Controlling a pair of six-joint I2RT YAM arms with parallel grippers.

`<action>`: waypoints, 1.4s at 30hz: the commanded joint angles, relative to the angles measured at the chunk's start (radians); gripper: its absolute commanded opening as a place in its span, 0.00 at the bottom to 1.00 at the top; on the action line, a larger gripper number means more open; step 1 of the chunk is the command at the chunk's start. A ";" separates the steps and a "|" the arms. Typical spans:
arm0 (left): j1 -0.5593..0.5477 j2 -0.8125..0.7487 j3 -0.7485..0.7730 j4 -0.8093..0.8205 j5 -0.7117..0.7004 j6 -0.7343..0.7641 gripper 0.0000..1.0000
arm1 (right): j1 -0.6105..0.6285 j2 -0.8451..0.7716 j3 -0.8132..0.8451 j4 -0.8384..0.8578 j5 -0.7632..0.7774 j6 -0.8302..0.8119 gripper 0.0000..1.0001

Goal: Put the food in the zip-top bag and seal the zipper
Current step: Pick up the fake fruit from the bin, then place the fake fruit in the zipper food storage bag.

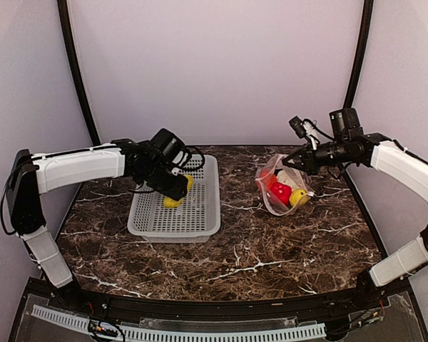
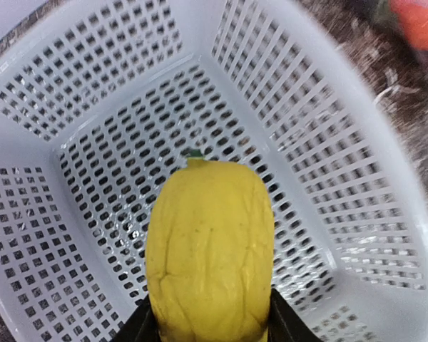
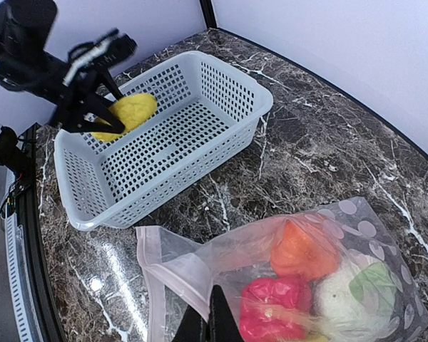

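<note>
The left gripper [image 2: 210,329] has its jaws partway closed around the lower end of a yellow piece [image 2: 208,249] of food, holding it clear of the floor of the white basket [image 2: 328,142]. Only that end sits between the fingers, and the skin looks wrinkled and rounded. I judge it could squirt out or swing during the carry across the table [image 1: 271,249] and drop short of the bag.

The right gripper [image 3: 212,324] is fully closed, pinching the film of the zip-top bag [image 3: 178,260] near its mouth and holding that edge up. The bag lies well apart from the basket, on the right side of the table. A red piece [image 3: 271,303], an orange piece [image 3: 303,249] and a pale whitish-green piece [image 3: 346,292] already lie inside.

The mouth looks slack and only one side is held, so the yellow piece may catch the zipper [image 3: 148,278], push the floppy bag away, or spill what is inside
</note>
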 commanded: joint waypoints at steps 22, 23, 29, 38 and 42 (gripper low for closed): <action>-0.289 -0.019 0.038 0.900 0.595 -0.438 0.33 | 0.090 0.206 0.427 -0.259 0.113 0.010 0.00; -0.299 -0.010 0.042 0.912 0.590 -0.457 0.33 | 0.093 0.207 0.437 -0.266 0.114 0.008 0.00; -0.308 0.058 0.059 0.949 0.472 -0.680 0.30 | 0.108 0.195 0.450 -0.290 0.103 0.012 0.00; -0.287 0.149 0.060 1.051 0.356 -0.942 0.31 | 0.120 0.148 0.390 -0.264 0.099 0.000 0.00; -0.276 0.182 0.060 1.078 0.327 -1.018 0.31 | 0.126 0.134 0.382 -0.257 0.086 0.004 0.00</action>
